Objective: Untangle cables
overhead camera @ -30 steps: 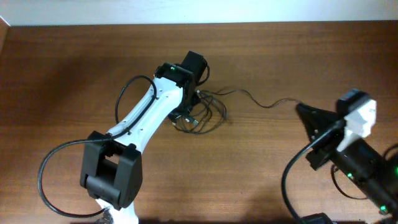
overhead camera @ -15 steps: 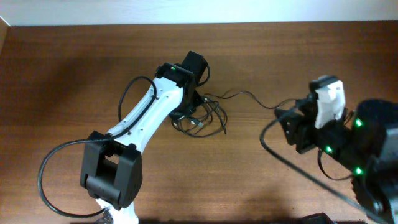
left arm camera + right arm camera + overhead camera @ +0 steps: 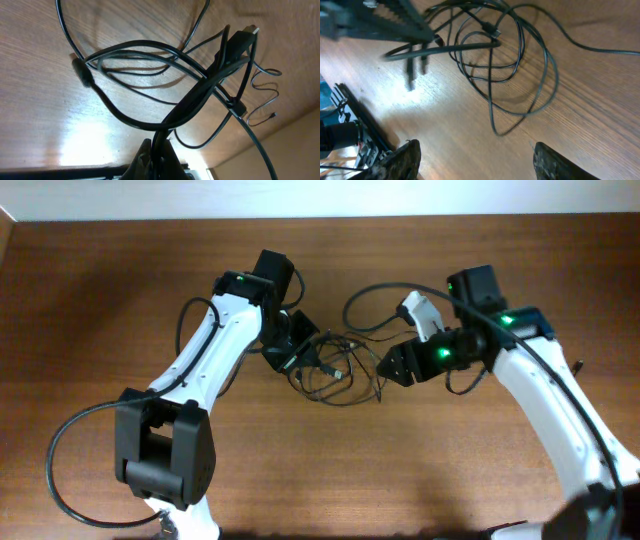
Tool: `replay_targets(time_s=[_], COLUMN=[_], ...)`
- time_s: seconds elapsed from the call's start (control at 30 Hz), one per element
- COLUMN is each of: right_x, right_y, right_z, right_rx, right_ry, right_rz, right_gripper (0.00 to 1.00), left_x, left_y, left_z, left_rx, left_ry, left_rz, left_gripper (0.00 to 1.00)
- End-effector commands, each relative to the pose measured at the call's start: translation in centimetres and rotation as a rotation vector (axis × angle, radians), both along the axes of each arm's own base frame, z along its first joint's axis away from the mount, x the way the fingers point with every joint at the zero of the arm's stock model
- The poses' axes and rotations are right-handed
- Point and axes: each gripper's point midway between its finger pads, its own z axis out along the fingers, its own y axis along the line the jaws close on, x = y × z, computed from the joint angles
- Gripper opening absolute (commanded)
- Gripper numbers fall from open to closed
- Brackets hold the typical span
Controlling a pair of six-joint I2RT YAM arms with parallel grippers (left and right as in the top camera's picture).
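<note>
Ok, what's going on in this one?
Two robot arms are working on a tangle of thin black cables on the wooden table. The left gripper is shut on a few strands, holding part of the tangle up off the surface. The right gripper hangs open beside the loops, gripping nothing.
</note>
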Motion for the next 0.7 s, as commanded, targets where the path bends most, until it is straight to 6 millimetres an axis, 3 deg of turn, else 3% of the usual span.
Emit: replay_targets(time_s=[0.0,0.13,0.23,0.27,0.33,0.4,0.43,0.47,0.53,0.6,0.67], right_x=[0.7,0.7,0.6,0.5,0.1,-0.2,-0.3,-0.5,-2.1,-3.6,-5.1], right_y=[1.7,3.4,5.0,5.9,7.2,7.6,7.5,7.4,7.9,7.7,7.3], right_z=[-2.6,-6.1,-7.3,-7.3,-7.3,-7.3,-7.1,-6.6,-3.1,1.9,6.5], right_rx=[0.078,0.145,0.143,0.145,0.147,0.146,0.149,0.165,0.253,0.291,0.329], right_ry=[0.076,0.185,0.179,0.164,0.144,0.146,0.151,0.155,0.099,-0.024,-0.153], right_rz=[0.055,0.099,0.143,0.169,0.207,0.219,0.217,0.216,0.303,0.349,0.374], right_gripper=[0.72,0.70,0.64,0.59,0.36,0.06,0.04,0.04,0.04,0.04,0.04], left_x=[-0.2,0.0,0.0,0.0,0.1,0.4,0.6,0.9,1.9,2.6,3.0], left_y=[-0.5,-0.2,-0.2,-0.2,0.0,0.6,1.3,1.8,4.2,7.0,8.5], left_z=[0.4,0.4,0.4,0.4,0.4,0.4,0.4,0.4,-0.2,-1.1,-1.5], left_rx=[-0.051,-0.051,-0.051,-0.051,-0.052,-0.054,-0.053,-0.048,0.020,0.135,0.210], left_ry=[0.010,0.010,0.010,0.010,0.010,0.014,0.018,0.016,-0.003,-0.029,-0.045], left_rz=[-0.014,-0.003,-0.003,-0.003,0.002,0.019,0.039,0.052,0.099,0.139,0.152], left_gripper=[0.00,0.00,0.00,0.00,0.00,0.00,0.00,0.00,0.00,0.00,0.00])
